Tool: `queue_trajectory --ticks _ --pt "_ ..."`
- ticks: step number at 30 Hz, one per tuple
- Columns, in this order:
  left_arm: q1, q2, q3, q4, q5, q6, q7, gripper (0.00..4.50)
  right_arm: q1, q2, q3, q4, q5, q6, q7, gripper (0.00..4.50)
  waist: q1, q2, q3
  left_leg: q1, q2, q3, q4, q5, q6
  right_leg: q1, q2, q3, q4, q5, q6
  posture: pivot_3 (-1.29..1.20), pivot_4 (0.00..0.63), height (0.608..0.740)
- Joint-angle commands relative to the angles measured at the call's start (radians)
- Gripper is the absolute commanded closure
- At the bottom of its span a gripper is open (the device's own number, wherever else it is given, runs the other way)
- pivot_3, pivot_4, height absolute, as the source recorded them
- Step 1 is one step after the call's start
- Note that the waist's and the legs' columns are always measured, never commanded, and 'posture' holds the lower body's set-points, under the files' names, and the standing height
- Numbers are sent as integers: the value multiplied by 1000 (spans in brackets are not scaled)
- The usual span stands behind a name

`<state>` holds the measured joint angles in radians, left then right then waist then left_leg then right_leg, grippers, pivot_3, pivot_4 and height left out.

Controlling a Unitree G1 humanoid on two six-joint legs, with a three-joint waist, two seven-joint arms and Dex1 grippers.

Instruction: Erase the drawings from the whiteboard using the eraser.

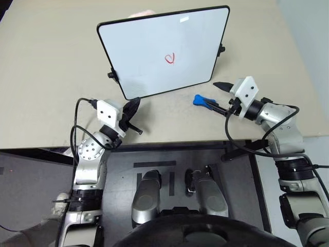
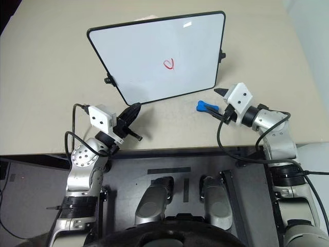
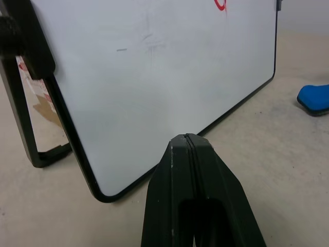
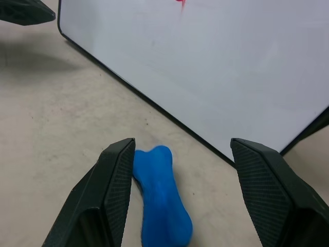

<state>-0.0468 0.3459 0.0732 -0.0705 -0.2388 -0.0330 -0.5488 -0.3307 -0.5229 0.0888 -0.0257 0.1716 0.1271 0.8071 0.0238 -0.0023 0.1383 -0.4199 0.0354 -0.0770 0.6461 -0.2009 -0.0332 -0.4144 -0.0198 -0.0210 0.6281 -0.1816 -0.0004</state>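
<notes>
Eraser (image 1: pixel 201 100) lies on the surface (image 1: pixel 51 77) right of centre, below the whiteboard (image 1: pixel 164 49) with its red drawings (image 1: pixel 170 58). I see my right hand (image 4: pixel 180 154) spread around it, my left hand (image 3: pixel 189 141) pressed together.

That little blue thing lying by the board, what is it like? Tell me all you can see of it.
The eraser is a small bright blue piece shaped like a bone, with rounded ends and a narrower waist. It looks smooth and matte. It lies flat on the beige table, just in front of the whiteboard near its lower right corner, apart from the frame. The right gripper stands open around it, one finger right beside one end; whether they touch I cannot tell. Nothing grips it yet.
</notes>
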Motion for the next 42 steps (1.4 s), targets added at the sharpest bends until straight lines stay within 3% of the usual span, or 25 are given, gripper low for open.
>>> queue_trajectory --ticks 1,9,17,42 --pt "-29 22 16 -20 -19 -3 -21 4500 -15 7 -11 -38 6 -9 -10 1376 0 0 0 0 0 0 0 0 0 0 0 0 0 0 0 0 150 740" --pt "-51 27 13 0 -20 -5 -36 4500 9 19 -1 -89 10 14 -18 1376 -1 0 0 0 0 0 0 -1 0 0 0 0 0 3 -5 0 150 740" --pt "47 17 3 -99 -35 -13 -43 4500 23 -5 7 -95 27 45 30 1376 -2 0 0 0 0 0 0 -4 0 0 0 0 0 -1 -3 0 150 740" --pt "60 -22 -26 -113 -31 -11 -11 4500 -55 -1 64 132 -92 4 26 1376 -1 0 0 0 0 0 0 -4 0 0 0 0 1 1 -8 0 150 740"
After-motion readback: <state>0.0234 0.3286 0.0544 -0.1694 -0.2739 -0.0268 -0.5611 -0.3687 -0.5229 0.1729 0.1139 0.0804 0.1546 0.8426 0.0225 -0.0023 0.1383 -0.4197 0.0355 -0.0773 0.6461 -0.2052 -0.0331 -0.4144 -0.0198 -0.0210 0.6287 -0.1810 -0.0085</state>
